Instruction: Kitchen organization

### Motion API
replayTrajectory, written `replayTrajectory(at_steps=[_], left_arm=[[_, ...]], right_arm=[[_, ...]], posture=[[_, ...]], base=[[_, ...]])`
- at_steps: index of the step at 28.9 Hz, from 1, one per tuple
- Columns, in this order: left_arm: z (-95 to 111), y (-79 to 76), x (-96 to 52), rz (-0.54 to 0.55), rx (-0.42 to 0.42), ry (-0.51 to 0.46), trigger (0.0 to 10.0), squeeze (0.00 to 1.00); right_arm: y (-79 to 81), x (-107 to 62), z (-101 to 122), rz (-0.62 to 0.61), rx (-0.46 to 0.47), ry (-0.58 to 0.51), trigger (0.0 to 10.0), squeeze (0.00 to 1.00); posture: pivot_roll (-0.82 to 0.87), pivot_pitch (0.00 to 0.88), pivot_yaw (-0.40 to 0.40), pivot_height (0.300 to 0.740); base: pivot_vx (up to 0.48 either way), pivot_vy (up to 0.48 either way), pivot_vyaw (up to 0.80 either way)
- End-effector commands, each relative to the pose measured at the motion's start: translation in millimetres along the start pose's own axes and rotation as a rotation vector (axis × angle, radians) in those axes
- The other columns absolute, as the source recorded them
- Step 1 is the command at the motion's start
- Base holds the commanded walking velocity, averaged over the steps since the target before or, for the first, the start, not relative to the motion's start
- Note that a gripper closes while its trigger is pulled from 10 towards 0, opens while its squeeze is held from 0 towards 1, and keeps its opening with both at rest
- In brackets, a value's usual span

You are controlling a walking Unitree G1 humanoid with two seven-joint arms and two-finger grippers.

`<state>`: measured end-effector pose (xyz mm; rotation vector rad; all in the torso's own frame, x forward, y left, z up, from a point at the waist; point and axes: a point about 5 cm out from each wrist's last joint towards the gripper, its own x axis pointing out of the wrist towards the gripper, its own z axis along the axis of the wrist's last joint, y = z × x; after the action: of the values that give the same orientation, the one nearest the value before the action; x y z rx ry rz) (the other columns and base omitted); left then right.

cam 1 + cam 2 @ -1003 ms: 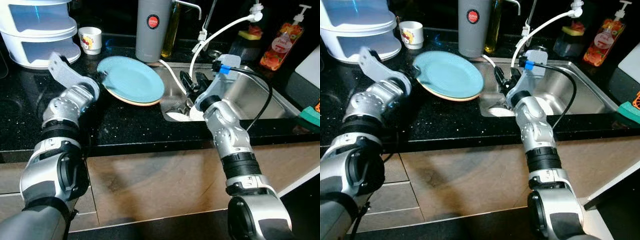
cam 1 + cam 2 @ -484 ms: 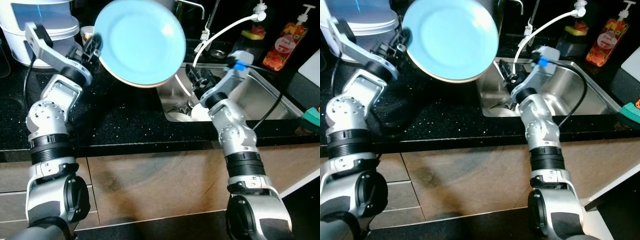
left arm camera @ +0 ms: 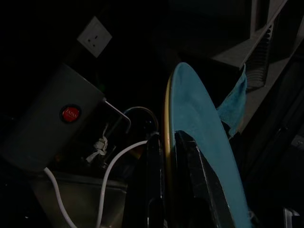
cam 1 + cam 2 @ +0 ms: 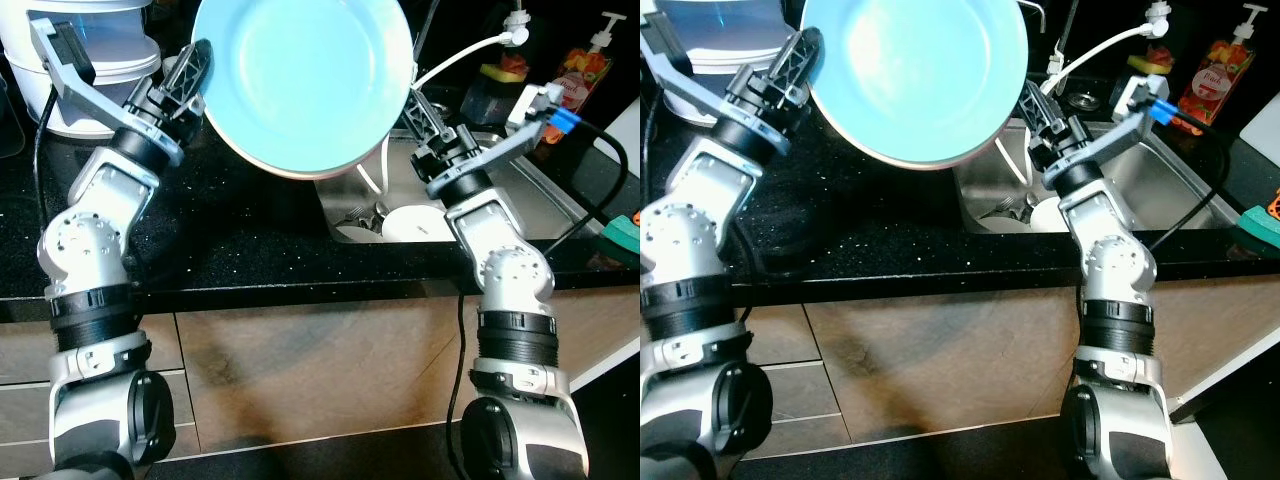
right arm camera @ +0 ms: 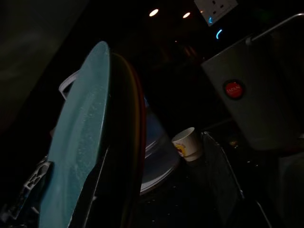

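Note:
A stack of plates, a light blue one in front of others with tan rims, is held high above the black counter, tilted so that its face looks at me. My left gripper is shut on the stack's left rim; in the left wrist view the rim runs between the two black fingers. My right gripper is up at the stack's right rim, open. In the right wrist view the stack's edge lies close to one finger, and the other finger stands well apart from it.
The steel sink lies below the right arm with a white dish in it. A white hose arcs over it. A white stacked container stands at the back left. A grey flask, soap bottle and green sponge line the back and right.
The left gripper lifted the stack of plates off the counter and tipped it up to face me. The right gripper rose from above the sink to the stack's right rim.

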<state>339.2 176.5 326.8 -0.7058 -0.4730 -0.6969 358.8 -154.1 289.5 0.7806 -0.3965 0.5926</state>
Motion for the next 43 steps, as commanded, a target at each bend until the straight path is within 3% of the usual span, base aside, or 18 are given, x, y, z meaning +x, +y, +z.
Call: replayTrajectory(at_steps=[1,3,7,9,10,12,13,16,20,22,36,43], left_arm=[[-3.9,-3.8,2.6,-0.010,-0.001,0.023,10.0,0.00],[1.6,6.7,-0.1,0.073,-0.015,-0.001,10.0,0.00],[11.3,18.8,-8.9,0.180,-0.025,-0.044,10.0,0.00],[12.2,19.1,-9.9,0.187,-0.024,-0.049,10.0,0.00],[13.6,19.0,-12.6,0.189,-0.023,-0.051,10.0,0.00],[12.8,17.5,-18.8,0.195,-0.018,-0.041,10.0,0.00],[12.8,17.5,-18.8,0.195,-0.018,-0.041,10.0,0.00],[7.5,16.0,-23.7,0.201,-0.019,-0.023,10.0,0.00],[5.7,15.8,-24.4,0.204,-0.024,-0.017,10.0,0.00],[0.6,15.1,-24.5,0.208,-0.035,-0.004,10.0,0.00],[-5.6,11.5,-25.0,0.206,-0.050,0.014,10.0,0.00],[-5.8,12.2,-24.9,0.211,-0.050,0.015,10.0,0.00]], right_arm=[[-9.3,0.8,-5.0,-0.082,-0.047,0.048,10.0,0.00],[-28.8,-2.6,-19.3,-0.227,-0.133,0.138,10.0,0.00],[-50.5,-11.0,-29.3,-0.369,-0.078,0.156,10.0,0.00],[-52.1,-12.0,-29.7,-0.382,-0.070,0.158,10.0,0.00],[-54.8,-13.0,-30.2,-0.394,-0.015,0.147,10.0,0.00],[-51.3,-10.8,-31.6,-0.328,0.161,0.122,10.0,0.00],[-51.3,-10.8,-31.6,-0.328,0.161,0.122,10.0,0.00],[-32.6,-5.0,-35.5,-0.150,0.320,0.128,10.0,0.00],[-25.1,-3.7,-38.4,-0.095,0.368,0.141,10.0,0.00],[-11.2,-3.5,-48.0,-0.020,0.411,0.158,10.0,0.00],[-1.1,-2.9,-54.1,0.033,0.441,0.196,10.0,0.00],[-6.9,-4.5,-52.1,0.002,0.347,0.208,10.0,0.00]], posture=[[0.06,0.000,-0.098,0.740],[0.06,0.000,-0.106,0.740],[0.08,0.000,-0.121,0.740],[0.08,0.000,-0.121,0.740],[0.08,0.000,-0.124,0.740],[0.09,0.000,-0.138,0.740],[0.09,0.000,-0.138,0.740],[0.09,0.000,-0.143,0.740],[0.09,0.000,-0.143,0.740],[0.09,0.001,-0.149,0.740],[0.09,0.008,-0.150,0.740],[0.09,0.008,-0.150,0.740]], base=[[0.000,0.000,0.00],[0.000,0.000,0.00],[0.000,0.000,0.00],[0.000,0.000,0.00],[0.000,0.000,0.00],[0.000,0.000,0.00],[0.000,0.000,0.00],[0.000,0.000,0.00],[0.000,0.000,0.00],[0.000,0.000,0.00],[0.000,0.000,0.00],[0.000,0.000,0.00]])
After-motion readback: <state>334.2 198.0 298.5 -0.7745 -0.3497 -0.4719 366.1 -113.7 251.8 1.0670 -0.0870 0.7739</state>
